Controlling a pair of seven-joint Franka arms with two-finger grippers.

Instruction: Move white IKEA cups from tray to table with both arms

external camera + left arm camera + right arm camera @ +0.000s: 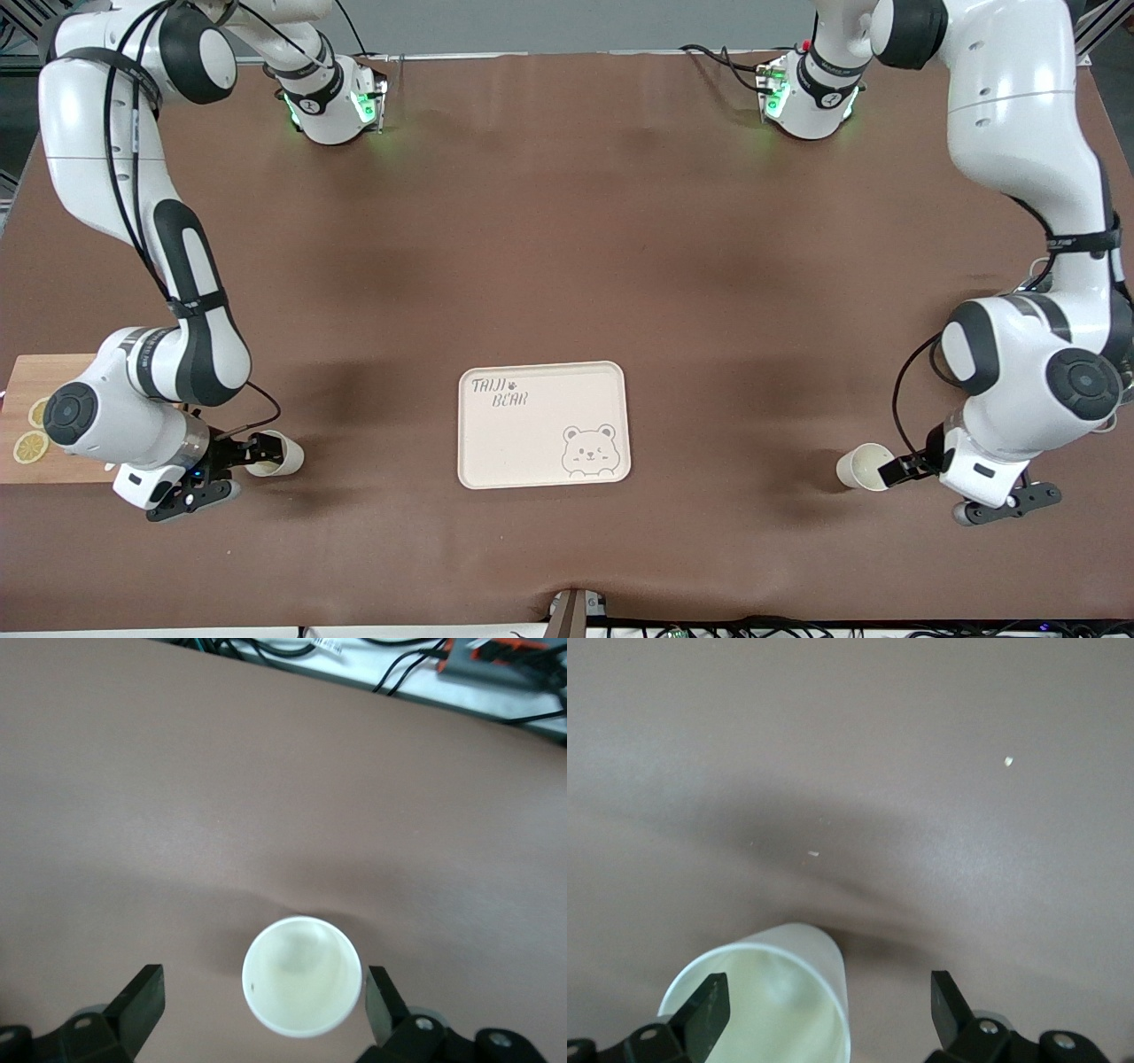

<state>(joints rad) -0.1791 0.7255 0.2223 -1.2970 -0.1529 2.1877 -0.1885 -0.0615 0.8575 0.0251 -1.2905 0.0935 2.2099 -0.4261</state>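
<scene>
Two white IKEA cups stand upright on the brown table, one on either side of the bear-printed tray [523,447]. The cup [864,467] toward the left arm's end sits below the fingers of my left gripper [905,468]. In the left wrist view this cup [302,976] has a gap to each finger [142,1001], and the left gripper [263,1003] is open. The cup [276,453] toward the right arm's end is at my right gripper [232,454]. In the right wrist view one finger [704,1014] overlaps that cup's [780,992] mouth; the right gripper [827,1005] is open.
A wooden cutting board [40,390] with lemon slices [29,446] lies at the table's edge toward the right arm's end, partly under the right arm. Nothing lies on the tray. Cables run along the table edge nearest the front camera [416,673].
</scene>
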